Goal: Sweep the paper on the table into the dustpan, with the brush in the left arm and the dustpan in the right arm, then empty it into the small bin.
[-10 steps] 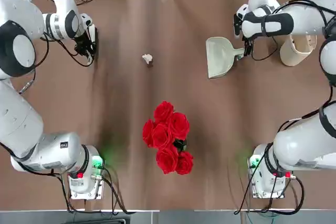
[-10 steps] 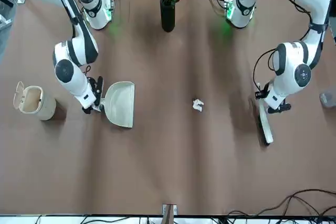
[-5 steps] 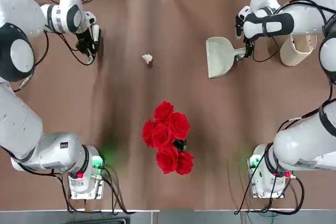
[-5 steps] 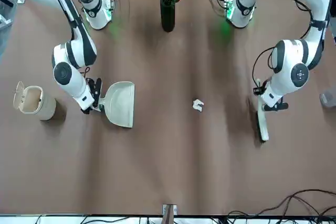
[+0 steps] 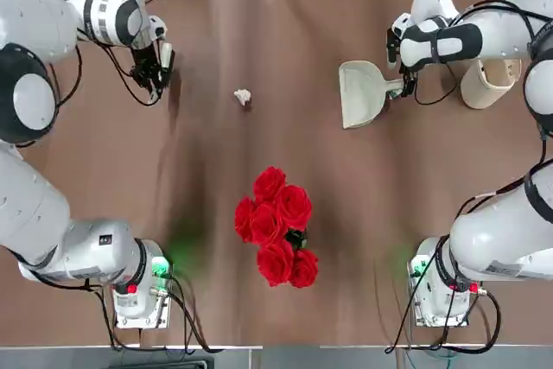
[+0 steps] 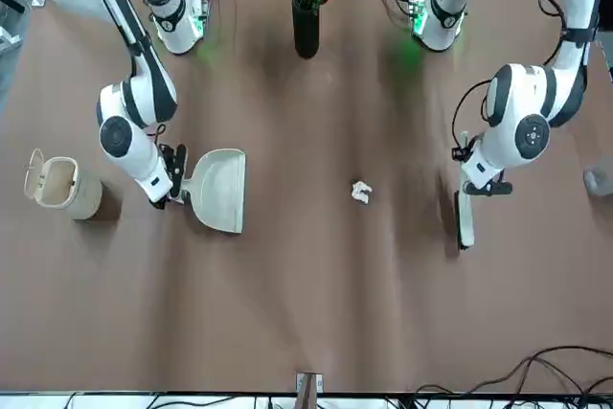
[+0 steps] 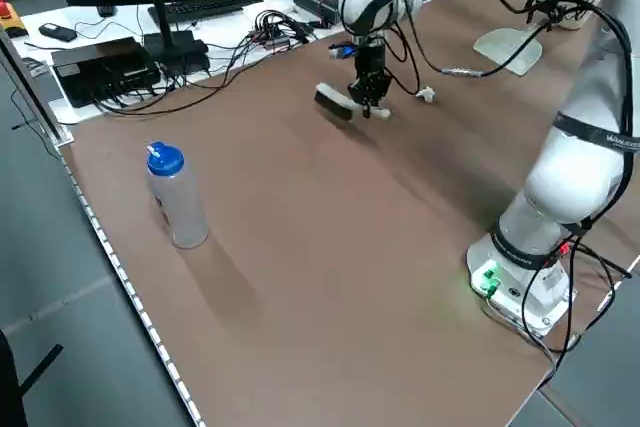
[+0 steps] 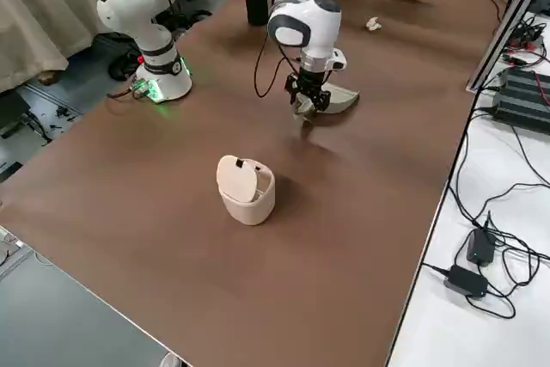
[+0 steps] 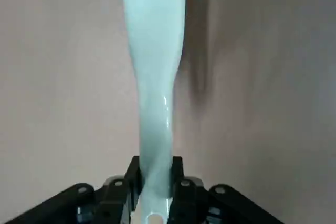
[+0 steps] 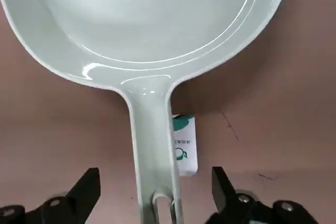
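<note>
the left gripper (image 9: 156,170) was clenched on the handle of the brush (image 6: 465,222), whose dark bristles (image 7: 333,107) faced down toward the brown table (image 5: 302,326). the right gripper (image 10: 156,172) was released, its two fingers apart on either side of the dustpan's stubby handle, touching neither edge. the dustpan (image 5: 361,92) reached out from that claw toward the left one, its wide mouth facing that way.

the crumpled wad of off-white paper (image 5: 243,96) lay on the table between the two claws, to the right of the left claw and apart from the dustpan. the small beige bin (image 6: 69,189) stood to the right of the right claw, its flip lid open. the red roses (image 5: 276,226) were in a dark vase (image 6: 306,28), between the claws sideways but closer to the arms' bases. a clear bottle with a blue cap (image 7: 178,197) stood left of the left claw.
</note>
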Tool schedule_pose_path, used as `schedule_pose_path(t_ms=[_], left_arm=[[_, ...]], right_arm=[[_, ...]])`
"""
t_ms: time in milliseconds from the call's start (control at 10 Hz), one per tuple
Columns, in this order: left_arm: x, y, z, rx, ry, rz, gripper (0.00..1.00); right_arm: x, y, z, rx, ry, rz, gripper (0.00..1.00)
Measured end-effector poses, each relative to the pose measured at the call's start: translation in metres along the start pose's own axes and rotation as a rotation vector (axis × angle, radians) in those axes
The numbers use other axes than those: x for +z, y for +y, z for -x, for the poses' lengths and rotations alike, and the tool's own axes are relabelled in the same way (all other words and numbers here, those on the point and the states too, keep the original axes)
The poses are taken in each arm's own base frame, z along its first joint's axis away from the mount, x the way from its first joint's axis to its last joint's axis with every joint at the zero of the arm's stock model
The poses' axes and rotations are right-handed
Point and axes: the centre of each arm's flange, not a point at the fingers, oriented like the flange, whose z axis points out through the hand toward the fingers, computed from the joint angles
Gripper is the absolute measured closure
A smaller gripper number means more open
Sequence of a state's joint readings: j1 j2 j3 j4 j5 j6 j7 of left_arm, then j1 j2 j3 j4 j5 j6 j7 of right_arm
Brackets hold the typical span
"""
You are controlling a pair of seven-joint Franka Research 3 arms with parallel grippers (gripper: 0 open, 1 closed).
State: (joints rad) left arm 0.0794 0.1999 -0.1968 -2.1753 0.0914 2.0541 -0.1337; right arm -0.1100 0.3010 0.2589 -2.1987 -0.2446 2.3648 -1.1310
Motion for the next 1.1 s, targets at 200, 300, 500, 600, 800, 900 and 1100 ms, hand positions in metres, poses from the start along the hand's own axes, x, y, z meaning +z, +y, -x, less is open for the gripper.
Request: schedule_pose_path(t_ms=[200,300,500,600,800,900,1100], left_arm=[[0.001,0.027,0.008,-0.009,-0.034,-0.020,0.73],[0.001,0.045,0.012,-0.037,-0.043,-0.030,0.73],[0.002,0.097,0.027,-0.087,-0.043,-0.053,0.73],[0.005,0.118,0.035,-0.087,-0.044,-0.064,0.73],[0.012,0.150,0.049,-0.070,-0.051,-0.082,0.73],[0.015,0.163,0.054,-0.055,-0.053,-0.090,0.73],[0.022,0.180,0.060,-0.032,-0.060,-0.101,0.73]], right_arm=[[0.000,0.000,0.000,-0.001,0.001,0.003,0.26],[0.000,0.000,0.000,-0.001,0.001,0.003,0.37],[0.000,0.000,-0.001,-0.002,0.002,0.004,0.58],[-0.001,0.000,-0.001,-0.002,0.001,0.004,0.68],[-0.002,-0.001,-0.003,-0.011,-0.008,-0.005,0.68],[-0.005,-0.002,-0.004,-0.015,-0.017,-0.016,0.68],[-0.021,0.003,-0.010,-0.024,-0.036,-0.029,0.68]])
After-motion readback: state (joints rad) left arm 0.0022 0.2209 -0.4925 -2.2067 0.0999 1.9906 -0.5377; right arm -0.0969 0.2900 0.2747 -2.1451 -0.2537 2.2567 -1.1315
